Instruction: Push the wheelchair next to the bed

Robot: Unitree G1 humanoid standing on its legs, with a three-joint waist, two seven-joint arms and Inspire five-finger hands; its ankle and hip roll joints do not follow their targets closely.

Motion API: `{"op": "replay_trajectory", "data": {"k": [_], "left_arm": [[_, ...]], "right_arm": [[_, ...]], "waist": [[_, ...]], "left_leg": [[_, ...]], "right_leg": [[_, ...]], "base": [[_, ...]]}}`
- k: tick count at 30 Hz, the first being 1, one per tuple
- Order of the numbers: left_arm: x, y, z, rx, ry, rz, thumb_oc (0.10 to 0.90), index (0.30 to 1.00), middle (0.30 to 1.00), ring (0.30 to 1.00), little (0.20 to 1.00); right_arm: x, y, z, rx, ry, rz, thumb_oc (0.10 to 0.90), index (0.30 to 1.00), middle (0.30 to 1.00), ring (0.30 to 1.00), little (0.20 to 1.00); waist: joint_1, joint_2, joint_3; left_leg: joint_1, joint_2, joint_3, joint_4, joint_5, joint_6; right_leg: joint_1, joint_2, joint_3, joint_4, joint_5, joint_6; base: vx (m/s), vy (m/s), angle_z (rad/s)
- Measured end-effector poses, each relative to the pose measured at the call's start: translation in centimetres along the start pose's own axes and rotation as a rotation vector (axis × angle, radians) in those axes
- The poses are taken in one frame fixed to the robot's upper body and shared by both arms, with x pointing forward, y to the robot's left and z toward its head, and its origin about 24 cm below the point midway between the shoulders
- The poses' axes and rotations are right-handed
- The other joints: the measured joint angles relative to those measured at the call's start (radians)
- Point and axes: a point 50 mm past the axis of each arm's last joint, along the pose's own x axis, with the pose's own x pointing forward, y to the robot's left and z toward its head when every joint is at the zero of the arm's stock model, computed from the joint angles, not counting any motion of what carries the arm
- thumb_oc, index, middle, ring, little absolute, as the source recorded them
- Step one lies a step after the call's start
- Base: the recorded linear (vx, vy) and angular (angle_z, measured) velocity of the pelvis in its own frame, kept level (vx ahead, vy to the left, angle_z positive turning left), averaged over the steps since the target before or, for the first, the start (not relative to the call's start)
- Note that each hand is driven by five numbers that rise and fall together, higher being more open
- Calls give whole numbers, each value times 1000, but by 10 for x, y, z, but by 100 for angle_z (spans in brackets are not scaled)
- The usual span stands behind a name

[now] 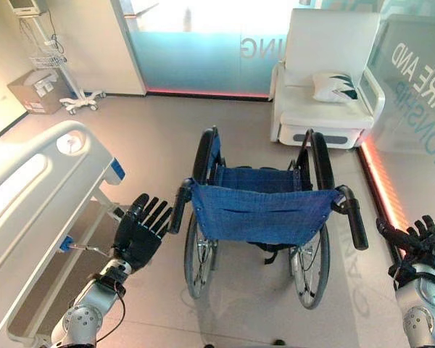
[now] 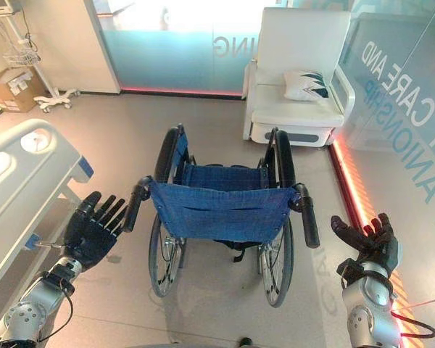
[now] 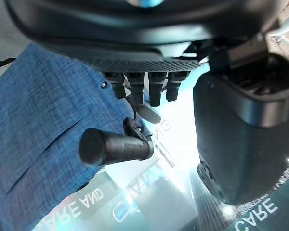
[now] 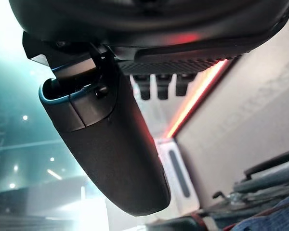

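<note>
- The wheelchair (image 1: 259, 217) stands in front of us with its blue back (image 1: 257, 212) facing us, in the open floor between the bed (image 1: 36, 210) on our left and a white armchair (image 1: 326, 80) further off to the right.
- It is near the bed's foot end but not yet alongside it; a gap of floor lies between them.
- Our left hand (image 1: 139, 233) is up with fingers spread, just beside the left handle (image 1: 180, 206); in the left wrist view the handle (image 3: 116, 146) lies just past the fingertips, not yet wrapped.
- Our right hand (image 1: 418, 243) is also open, fingers spread, well apart from the right handle (image 1: 355, 221).
- We judge the step in hand to be the reach for the handles; neither is gripped yet.
- Next, we need the left fingers to curl round their handle, and the right hand to come inward to its own.
- With both held, the push must steer left toward the bed; pushing with one hand alone would likely swing the chair round.
</note>
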Motion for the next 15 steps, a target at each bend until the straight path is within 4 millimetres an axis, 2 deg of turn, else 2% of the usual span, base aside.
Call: {"op": "replay_trajectory", "data": {"k": [8, 15], "left_arm": [[2, -10, -1, 41, 77, -55, 800, 900, 900, 900, 900], [2, -16, 1, 59, 103, -91, 800, 900, 900, 900, 900]], "right_arm": [[0, 3, 5, 4, -18, 13, 800, 900, 900, 900, 900], [1, 12, 26, -33, -86, 131, 800, 900, 900, 900, 900]], "waist": [[2, 1, 2], [2, 16, 13]], "left_leg": [[-1, 0, 0, 0, 0, 0], [-2, 0, 0, 0, 0, 0]], "right_leg": [[0, 0, -1, 0, 0, 0], [-1, 0, -1, 0, 0, 0]], "base": [[21, 2, 0], [0, 0, 0]]}}
